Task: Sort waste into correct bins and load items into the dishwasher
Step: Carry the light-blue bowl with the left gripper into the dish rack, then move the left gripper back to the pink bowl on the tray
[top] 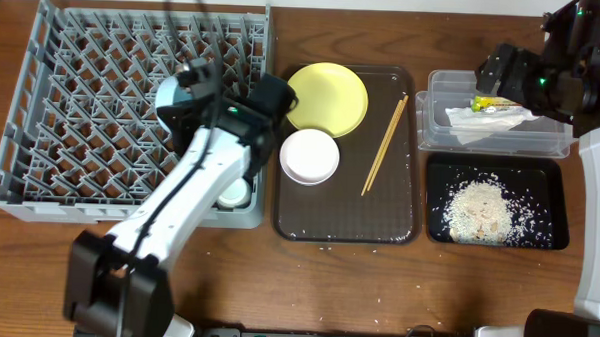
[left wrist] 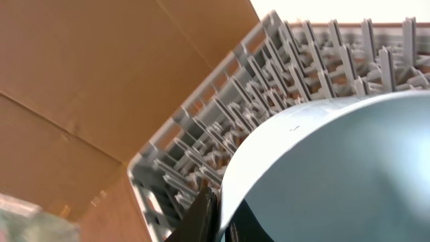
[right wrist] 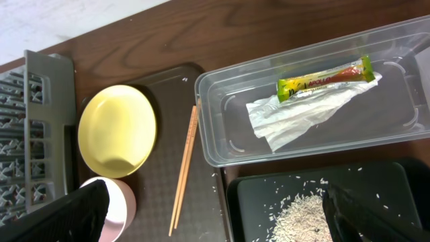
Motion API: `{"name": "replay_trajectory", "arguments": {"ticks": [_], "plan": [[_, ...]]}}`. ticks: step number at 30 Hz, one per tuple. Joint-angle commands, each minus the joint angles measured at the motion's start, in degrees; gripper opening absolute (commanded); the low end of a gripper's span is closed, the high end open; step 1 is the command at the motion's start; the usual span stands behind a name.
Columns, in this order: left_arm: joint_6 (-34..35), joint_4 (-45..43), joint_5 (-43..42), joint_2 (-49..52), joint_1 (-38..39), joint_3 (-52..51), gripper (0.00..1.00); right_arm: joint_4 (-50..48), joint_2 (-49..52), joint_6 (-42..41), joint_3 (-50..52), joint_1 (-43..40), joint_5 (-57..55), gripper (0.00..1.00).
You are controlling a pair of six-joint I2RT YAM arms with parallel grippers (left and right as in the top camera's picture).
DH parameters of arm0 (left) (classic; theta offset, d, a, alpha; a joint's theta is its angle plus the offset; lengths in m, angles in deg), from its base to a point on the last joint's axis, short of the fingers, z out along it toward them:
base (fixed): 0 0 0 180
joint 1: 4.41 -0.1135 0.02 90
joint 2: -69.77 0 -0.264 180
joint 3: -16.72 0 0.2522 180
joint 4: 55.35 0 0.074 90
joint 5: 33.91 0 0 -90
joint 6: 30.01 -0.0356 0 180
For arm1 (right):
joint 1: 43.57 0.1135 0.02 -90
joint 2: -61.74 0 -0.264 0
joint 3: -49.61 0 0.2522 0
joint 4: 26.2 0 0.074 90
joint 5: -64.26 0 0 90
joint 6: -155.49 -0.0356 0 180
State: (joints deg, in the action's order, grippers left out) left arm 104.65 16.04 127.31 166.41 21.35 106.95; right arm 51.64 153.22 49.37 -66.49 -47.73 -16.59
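Note:
My left gripper (left wrist: pixel 218 215) is shut on the rim of the light blue bowl (left wrist: pixel 336 168) and holds it over the grey dish rack (left wrist: pixel 201 134). In the overhead view the bowl (top: pixel 169 96) is above the rack (top: pixel 82 111), and a small white cup (top: pixel 234 194) sits in the rack's front right corner. The yellow plate (top: pixel 327 97), white bowl (top: pixel 309 156) and chopsticks (top: pixel 385 144) lie on the brown tray (top: pixel 398 217). My right gripper (right wrist: pixel 222 222) is open and empty above the clear tub (right wrist: pixel 222 134), which holds the snack wrapper (right wrist: pixel 326 78) and napkin (right wrist: pixel 302 114). Rice (top: pixel 479 210) lies in the black tray (top: pixel 550 172).
My left arm (top: pixel 168 209) crosses the rack's front right corner. Stray rice grains lie on the table near the brown tray's front edge (top: pixel 327 248). A brown cardboard surface (left wrist: pixel 87 74) shows beyond the rack in the left wrist view.

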Motion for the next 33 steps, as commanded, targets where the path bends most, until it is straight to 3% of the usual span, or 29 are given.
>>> {"name": "replay_trajectory", "arguments": {"ticks": [1,13,24,25,28,33], "plan": [[2.2,-0.1,11.0,4.0,1.0,-0.4,0.08,0.0,0.0,-0.6,-0.6,-0.3,-0.3,0.99],[2.2,0.0,15.7,15.5,2.9,-0.4,0.07,0.0,0.0,-0.6,-0.6,-0.3,-0.3,0.99],[1.5,1.1,11.6,17.1,6.0,-0.4,0.08,0.0,0.0,-0.6,-0.6,-0.3,-0.3,0.99],[1.5,1.4,10.1,17.1,6.2,-0.4,0.1,0.0,0.0,-0.6,-0.6,-0.3,-0.3,0.99],[1.4,3.0,4.5,17.1,6.8,-0.4,0.31,0.0,0.0,-0.6,-0.6,-0.3,-0.3,0.99],[1.5,6.5,-4.6,17.0,6.8,-0.4,0.39,0.0,0.0,-0.6,-0.6,-0.3,-0.3,0.99]]}}
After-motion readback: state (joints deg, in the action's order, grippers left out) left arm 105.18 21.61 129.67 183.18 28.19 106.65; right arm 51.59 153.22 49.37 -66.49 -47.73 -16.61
